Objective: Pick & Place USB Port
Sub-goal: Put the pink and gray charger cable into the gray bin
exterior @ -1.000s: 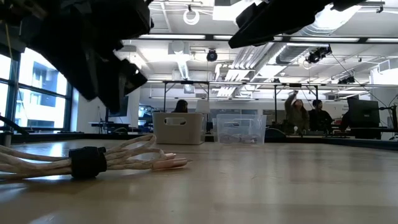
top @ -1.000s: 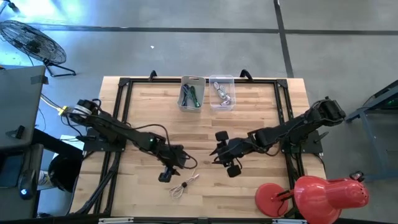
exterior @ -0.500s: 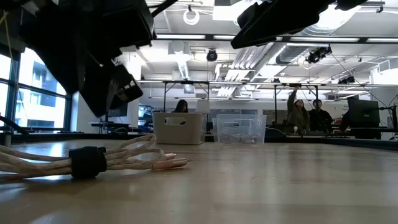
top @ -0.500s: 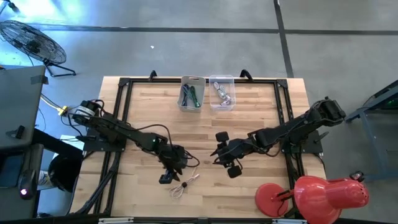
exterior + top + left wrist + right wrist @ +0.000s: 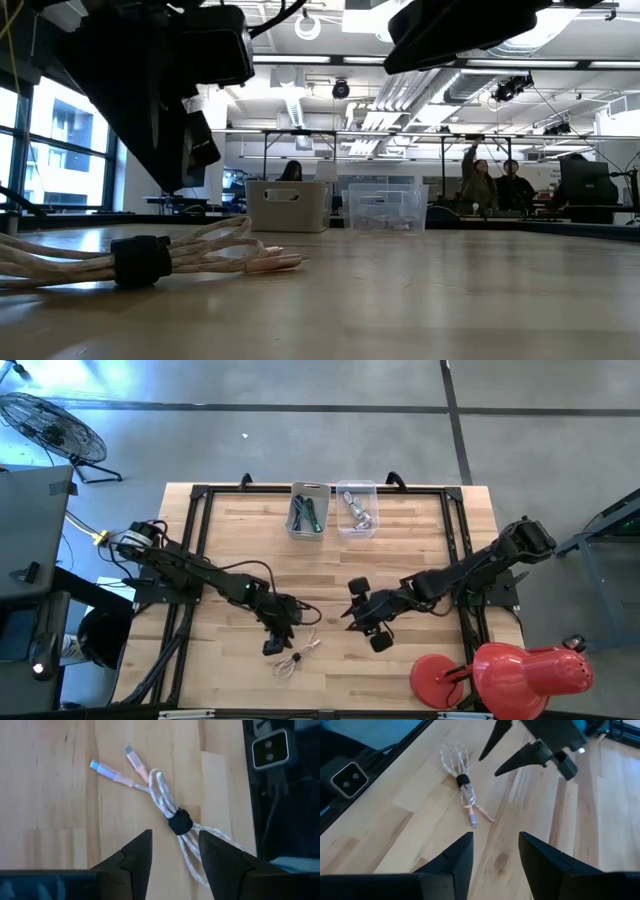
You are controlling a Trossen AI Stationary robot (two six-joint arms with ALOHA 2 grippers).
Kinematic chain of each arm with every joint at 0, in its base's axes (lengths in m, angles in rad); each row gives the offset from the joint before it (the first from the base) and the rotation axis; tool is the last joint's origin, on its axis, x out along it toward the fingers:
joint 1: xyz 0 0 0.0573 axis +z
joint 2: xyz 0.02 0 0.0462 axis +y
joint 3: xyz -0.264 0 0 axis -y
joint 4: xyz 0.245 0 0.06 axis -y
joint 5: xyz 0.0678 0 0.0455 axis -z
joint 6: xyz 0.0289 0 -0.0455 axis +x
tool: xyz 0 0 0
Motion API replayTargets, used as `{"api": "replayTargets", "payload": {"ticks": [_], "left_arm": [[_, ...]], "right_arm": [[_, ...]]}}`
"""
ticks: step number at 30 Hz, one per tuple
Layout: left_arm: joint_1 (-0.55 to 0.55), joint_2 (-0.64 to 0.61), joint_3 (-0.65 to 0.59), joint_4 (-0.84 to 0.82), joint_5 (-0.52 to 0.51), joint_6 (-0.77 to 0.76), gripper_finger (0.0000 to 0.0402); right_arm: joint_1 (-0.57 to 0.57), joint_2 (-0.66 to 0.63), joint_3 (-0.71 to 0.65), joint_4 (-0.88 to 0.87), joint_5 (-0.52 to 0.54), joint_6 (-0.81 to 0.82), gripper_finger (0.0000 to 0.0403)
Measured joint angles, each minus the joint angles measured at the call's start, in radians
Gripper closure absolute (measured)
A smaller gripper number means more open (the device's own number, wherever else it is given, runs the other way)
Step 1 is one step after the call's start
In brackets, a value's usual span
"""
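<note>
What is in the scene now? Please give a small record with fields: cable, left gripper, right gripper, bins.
cable: coiled, bound by a dark tie, lying on the table near its front edge, not held
left gripper: open, above the cable
right gripper: open, mid-table, apart from the cable
bins: two at the far edge; opaque bin holds green and dark items, clear bin holds pale cables
other: red lamp at the front right corner
</note>
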Motion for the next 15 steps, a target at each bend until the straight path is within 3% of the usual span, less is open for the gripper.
{"api": "replayTargets", "payload": {"ticks": [9,15], "left_arm": [[-0.078,0.000,0.008,0.096,0.007,-0.249,0.0243],[-0.130,-0.002,0.058,0.103,-0.055,-0.344,0.0243]], "right_arm": [[0.056,0.000,0.000,-0.026,0.051,-0.004,0.0254],[0.090,0.000,0.000,-0.030,0.073,-0.002,0.0254]]}}
